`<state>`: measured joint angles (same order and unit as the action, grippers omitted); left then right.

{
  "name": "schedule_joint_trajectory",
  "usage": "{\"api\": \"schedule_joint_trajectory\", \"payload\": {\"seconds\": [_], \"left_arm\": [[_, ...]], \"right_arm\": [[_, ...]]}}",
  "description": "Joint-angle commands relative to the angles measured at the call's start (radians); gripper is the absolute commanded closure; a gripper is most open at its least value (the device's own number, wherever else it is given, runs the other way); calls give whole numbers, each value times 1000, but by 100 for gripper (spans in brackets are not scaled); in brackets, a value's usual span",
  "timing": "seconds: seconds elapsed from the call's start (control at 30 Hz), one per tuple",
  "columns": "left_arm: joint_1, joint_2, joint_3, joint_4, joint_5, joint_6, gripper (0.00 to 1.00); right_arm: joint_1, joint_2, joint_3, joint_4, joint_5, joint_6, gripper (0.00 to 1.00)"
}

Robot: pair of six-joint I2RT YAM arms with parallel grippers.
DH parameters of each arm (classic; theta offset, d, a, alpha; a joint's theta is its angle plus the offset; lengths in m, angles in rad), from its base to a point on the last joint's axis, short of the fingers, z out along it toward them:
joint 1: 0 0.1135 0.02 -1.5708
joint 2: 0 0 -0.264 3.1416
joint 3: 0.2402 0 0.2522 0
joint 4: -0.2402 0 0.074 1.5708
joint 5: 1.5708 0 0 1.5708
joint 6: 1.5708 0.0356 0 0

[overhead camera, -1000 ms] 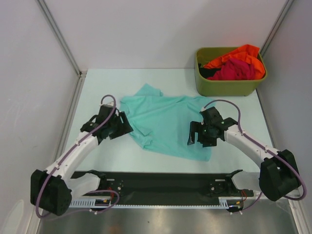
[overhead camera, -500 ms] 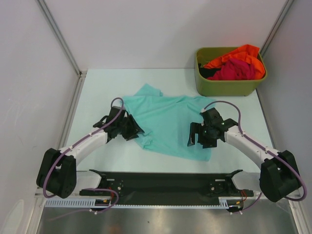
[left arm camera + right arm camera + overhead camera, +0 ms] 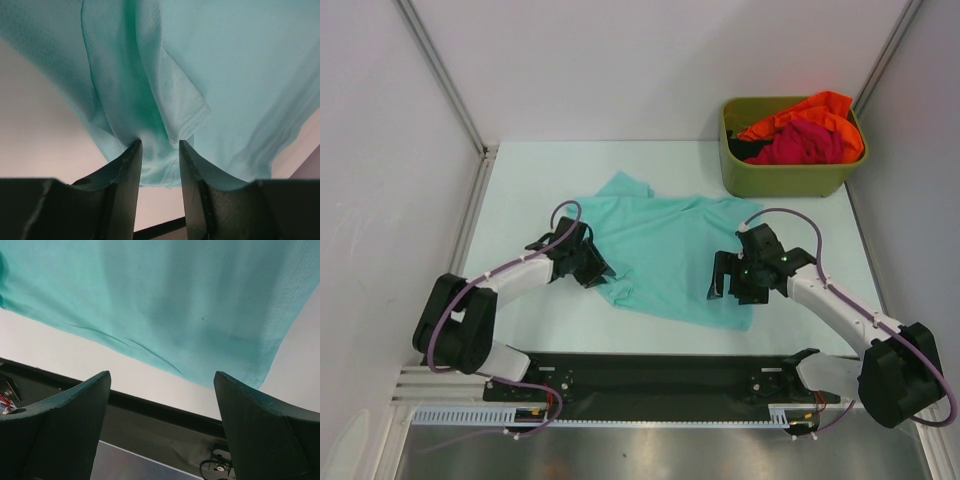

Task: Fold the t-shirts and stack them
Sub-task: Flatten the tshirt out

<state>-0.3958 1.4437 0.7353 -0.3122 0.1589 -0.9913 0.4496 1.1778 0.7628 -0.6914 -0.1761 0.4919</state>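
Note:
A teal t-shirt (image 3: 665, 250) lies spread and rumpled on the white table. My left gripper (image 3: 597, 272) is at its left edge, and in the left wrist view the left gripper (image 3: 157, 145) is part open over a bunched fold of the teal t-shirt (image 3: 240, 75). My right gripper (image 3: 722, 283) hovers over the shirt's lower right part. From the right wrist, the right gripper (image 3: 162, 377) stands wide open with nothing between its fingers, above the hem of the teal t-shirt (image 3: 175, 300). An orange t-shirt (image 3: 812, 108) and a magenta t-shirt (image 3: 800, 145) are in the bin.
The olive-green bin (image 3: 785, 180) stands at the back right of the table. A black rail (image 3: 650, 375) runs along the near edge between the arm bases. White walls close in the left, back and right sides.
The left arm swung right and lower onto the shirt's left edge, and its jaws narrowed over the cloth. The right gripper hardly moved and stayed open.

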Motion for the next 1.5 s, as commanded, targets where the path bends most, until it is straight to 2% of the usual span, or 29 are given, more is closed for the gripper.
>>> {"api": "schedule_joint_trajectory", "payload": {"seconds": [0.0, 0.23, 0.63, 1.27, 1.37, 1.43, 1.47], "left_arm": [[-9, 7, 27, 42, -9, -18, 60], [-40, 9, 61, 30, -34, -6, 65], [-83, -20, 108, -56, -131, 14, 59], [-69, 113, 122, -2, -79, 3, 62], [-69, 135, 128, 19, -49, -1, 70], [-69, 136, 131, 27, -38, 3, 92], [-67, 126, 139, 18, -35, 6, 100]], "right_arm": [[-6, -27, -5, 0, 7, 22, 10], [-5, -29, -14, 3, 6, 24, 10], [-6, -21, -7, 7, 0, 28, 10], [-6, -33, -14, -5, 10, 40, 9], [-8, -29, -28, -20, 59, 92, 10], [-32, -26, -40, -46, 93, 181, 11], [-48, -27, -62, -65, 107, 223, 13]]}}
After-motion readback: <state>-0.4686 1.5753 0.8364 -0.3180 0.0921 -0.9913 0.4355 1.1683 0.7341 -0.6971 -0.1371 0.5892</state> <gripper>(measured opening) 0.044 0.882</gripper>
